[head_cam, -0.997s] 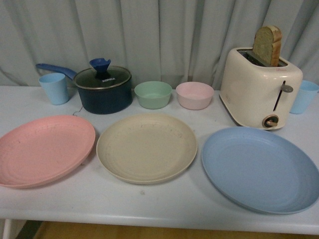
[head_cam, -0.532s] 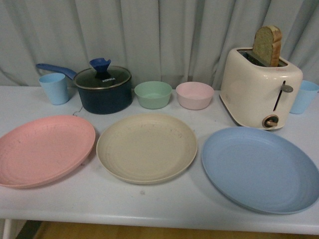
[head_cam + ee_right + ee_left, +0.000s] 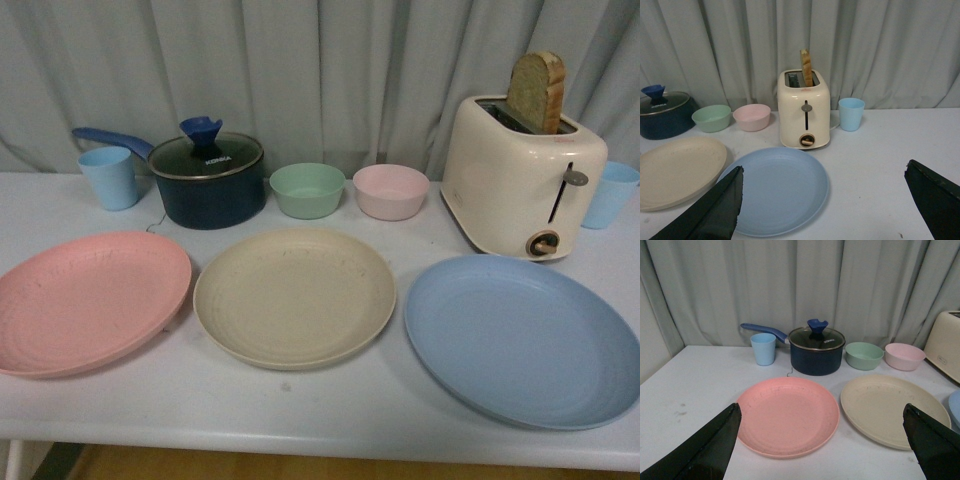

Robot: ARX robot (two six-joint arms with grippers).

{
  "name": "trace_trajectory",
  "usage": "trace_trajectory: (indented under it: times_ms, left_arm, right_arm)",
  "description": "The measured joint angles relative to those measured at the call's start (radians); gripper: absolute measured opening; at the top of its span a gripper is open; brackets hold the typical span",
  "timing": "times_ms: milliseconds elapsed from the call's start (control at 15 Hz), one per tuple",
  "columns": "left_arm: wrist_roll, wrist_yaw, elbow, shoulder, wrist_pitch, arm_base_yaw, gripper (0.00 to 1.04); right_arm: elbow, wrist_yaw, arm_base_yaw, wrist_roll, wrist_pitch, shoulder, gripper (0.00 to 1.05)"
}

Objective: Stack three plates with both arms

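While left gripper and right gripper gape | pink plate beyond left | blue plate beyond right

pot lid, small white brand word, seemingly KONKA

I see a pale grey curtain hanging in deep vertical folds across the whole back; it drops behind the far edge of the white table; under the table's front edge shows a strip of yellowish-brown floor and a white table leg; the left wrist view shows a plain pale wall beside the curtain; the light looks soft and even.
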Motion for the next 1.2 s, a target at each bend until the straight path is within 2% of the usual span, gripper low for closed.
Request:
trace_trajectory:
  times_ms: [1196]
  left_arm:
    - [0.0, 0.0, 0.0, 0.0, 0.0, 0.0, 0.98]
  right_arm:
    - [0.0, 0.0, 0.0, 0.0, 0.0, 0.0, 0.98]
